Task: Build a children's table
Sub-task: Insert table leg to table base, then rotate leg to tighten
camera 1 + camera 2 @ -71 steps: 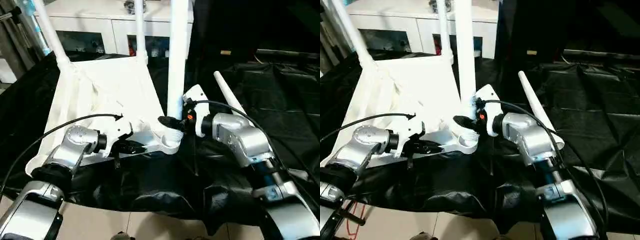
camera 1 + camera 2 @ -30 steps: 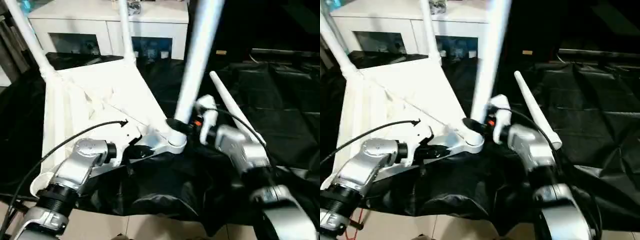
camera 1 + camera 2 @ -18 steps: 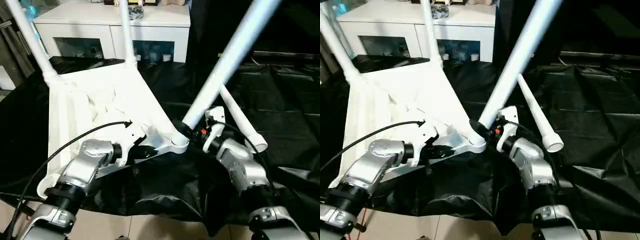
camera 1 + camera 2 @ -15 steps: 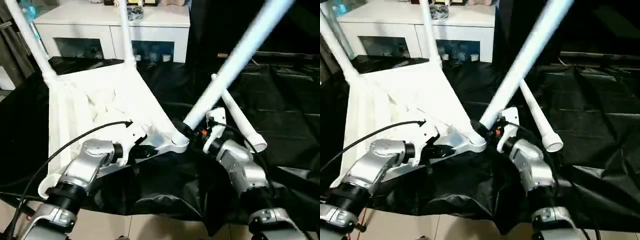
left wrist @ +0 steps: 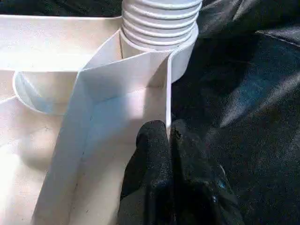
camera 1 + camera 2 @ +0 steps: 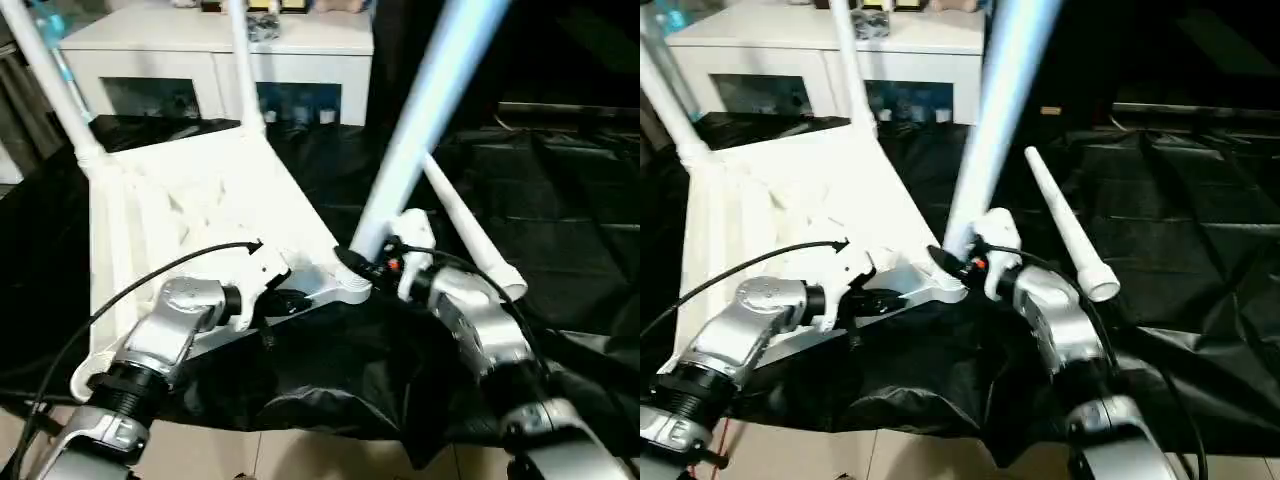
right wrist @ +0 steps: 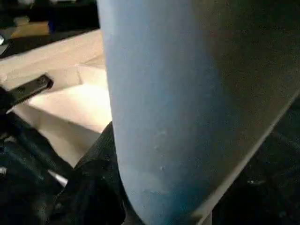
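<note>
The children's table top (image 6: pixel 190 205) lies upside down on the black cloth, ribbed side up. Two white legs (image 6: pixel 245 75) stand in its far corner sockets. A third leg (image 6: pixel 420 110) leans up to the right, its lower end off the near right socket (image 6: pixel 345 290). My right gripper (image 6: pixel 353 262) is shut on that leg's base, with one black finger (image 7: pixel 93 187) against the tube. My left gripper (image 5: pixel 168 137) is shut on the thin rim wall of the top beside that socket, where the top's own threaded post stands. A fourth leg (image 6: pixel 470 230) lies loose on the cloth behind my right arm.
A white glass-door cabinet (image 6: pixel 190 60) stands behind the black-draped work table (image 6: pixel 570 200). The table's near edge drops to a tiled floor (image 6: pixel 300 455). A black cable (image 6: pixel 150 285) loops over my left forearm.
The leg in my right gripper has swung from a strong lean to the right back to a steeper, more upright angle. My left gripper keeps its hold on the rim. The view has shifted slightly.
</note>
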Controlling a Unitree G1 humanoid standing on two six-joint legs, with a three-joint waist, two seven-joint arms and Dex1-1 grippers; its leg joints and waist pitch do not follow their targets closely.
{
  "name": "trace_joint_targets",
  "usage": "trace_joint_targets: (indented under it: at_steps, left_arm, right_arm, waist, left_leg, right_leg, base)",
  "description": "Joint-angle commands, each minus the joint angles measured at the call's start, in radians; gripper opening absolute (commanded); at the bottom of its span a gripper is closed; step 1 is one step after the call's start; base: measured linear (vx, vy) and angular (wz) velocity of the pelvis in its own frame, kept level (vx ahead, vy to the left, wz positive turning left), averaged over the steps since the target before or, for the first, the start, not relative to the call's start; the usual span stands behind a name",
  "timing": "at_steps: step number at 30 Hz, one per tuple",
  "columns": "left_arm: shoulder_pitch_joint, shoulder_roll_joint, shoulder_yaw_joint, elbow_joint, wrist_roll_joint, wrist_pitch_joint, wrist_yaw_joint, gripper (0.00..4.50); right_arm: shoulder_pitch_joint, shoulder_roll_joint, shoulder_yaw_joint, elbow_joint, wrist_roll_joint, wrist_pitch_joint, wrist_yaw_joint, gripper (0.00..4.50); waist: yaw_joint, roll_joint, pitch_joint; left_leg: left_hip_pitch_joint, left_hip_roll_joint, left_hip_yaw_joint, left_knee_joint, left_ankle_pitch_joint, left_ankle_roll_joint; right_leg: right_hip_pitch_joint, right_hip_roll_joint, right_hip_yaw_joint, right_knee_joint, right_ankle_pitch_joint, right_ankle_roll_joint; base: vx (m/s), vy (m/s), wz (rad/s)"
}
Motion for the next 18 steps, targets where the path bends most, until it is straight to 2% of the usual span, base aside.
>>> trace_joint_targets:
  at_steps: [1,2,3,4,6,7,8,11,13,18]
  left_arm:
    - [-0.005,0.029,0.005,-0.036,-0.005,-0.017,-0.023,0.0]
    - [-0.004,0.033,0.005,-0.038,-0.006,-0.016,-0.029,0.0]
    - [0.0,0.042,0.003,-0.043,-0.012,-0.016,-0.049,0.0]
    - [0.0,0.043,0.003,-0.043,-0.012,-0.016,-0.051,0.0]
    - [-0.001,0.052,-0.002,-0.043,-0.014,-0.021,-0.071,0.0]
    - [-0.002,0.058,-0.005,-0.043,-0.016,-0.028,-0.087,0.0]
    - [-0.002,0.058,-0.005,-0.043,-0.016,-0.028,-0.087,0.0]
    - [-0.005,0.081,-0.023,-0.042,-0.017,-0.06,-0.146,0.0]
    - [-0.01,0.09,-0.02,-0.033,-0.031,-0.106,-0.187,0.0]
    - [-0.018,0.107,-0.005,-0.032,-0.058,-0.13,-0.243,0.0]
  right_arm:
    - [0.006,-0.022,0.057,0.089,-0.067,0.061,0.057,1.9]
    - [-0.003,-0.025,0.064,0.097,-0.072,0.063,0.072,1.9]
    - [-0.018,-0.036,0.088,0.115,-0.085,0.058,0.111,1.9]
    - [-0.019,-0.037,0.089,0.116,-0.085,0.058,0.114,1.9]
    - [-0.027,-0.046,0.103,0.129,-0.089,0.05,0.152,1.9]
    - [-0.027,-0.053,0.112,0.132,-0.09,0.039,0.184,1.9]
    - [-0.027,-0.053,0.112,0.132,-0.09,0.039,0.184,1.9]
    - [-0.013,-0.078,0.127,0.123,-0.083,0.014,0.271,1.9]
    - [-0.003,-0.09,0.124,0.117,-0.057,0.013,0.347,1.9]
    - [0.019,-0.107,0.124,0.1,-0.035,0.008,0.421,1.9]
  waist:
    - [0.001,-0.008,-0.053]
    - [0.001,-0.008,-0.053]
    - [0.001,-0.009,-0.053]
    - [0.001,-0.013,-0.053]
    - [0.001,-0.012,-0.054]
    - [0.0,-0.023,-0.054]
    - [0.003,-0.019,-0.056]
    - [0.007,-0.024,-0.056]
    - [0.012,-0.021,-0.056]
    - [0.026,-0.018,-0.057]
  left_leg:
    - [0.001,0.013,-0.014,-0.078,-0.364,0.017]
    - [0.001,0.013,-0.014,-0.078,-0.364,0.017]
    - [0.007,0.017,-0.01,-0.078,-0.367,0.017]
    - [0.003,0.018,-0.012,-0.08,-0.36,0.018]
    - [0.003,0.019,-0.01,-0.081,-0.353,0.017]
    - [0.002,0.02,-0.008,-0.081,-0.35,0.02]
    - [0.003,0.02,-0.009,-0.081,-0.345,0.021]
    - [0.003,0.021,-0.007,-0.081,-0.332,0.029]
    - [0.004,0.024,-0.005,-0.082,-0.322,0.032]
    - [0.007,0.026,-0.003,-0.084,-0.316,0.022]
  right_leg:
    - [0.036,-0.06,0.034,-0.101,-0.524,-0.123]
    - [0.036,-0.06,0.034,-0.101,-0.524,-0.123]
    - [0.03,-0.06,0.038,-0.102,-0.484,-0.14]
    - [0.035,-0.059,0.038,-0.095,-0.46,-0.15]
    - [0.036,-0.058,0.041,-0.09,-0.416,-0.166]
    - [0.037,-0.058,0.041,-0.091,-0.411,-0.167]
    - [0.038,-0.06,0.041,-0.088,-0.405,-0.171]
    - [0.038,-0.061,0.043,-0.087,-0.387,-0.179]
    - [0.039,-0.059,0.045,-0.084,-0.354,-0.191]
    - [0.041,-0.059,0.046,-0.08,-0.318,-0.206]
  base:
    - [0.0,0.0,0.0]
    - [0.0,0.0,0.0]
    - [0.0,0.0,0.0]
    - [0.0,0.0,0.0]
    - [0.0,0.0,0.0]
    - [0.0,0.0,0.0]
    - [0.0,0.0,0.0]
    - [0.0,0.0,0.0]
    - [0.0,0.0,0.0]
    - [0.0,0.0,0.0]
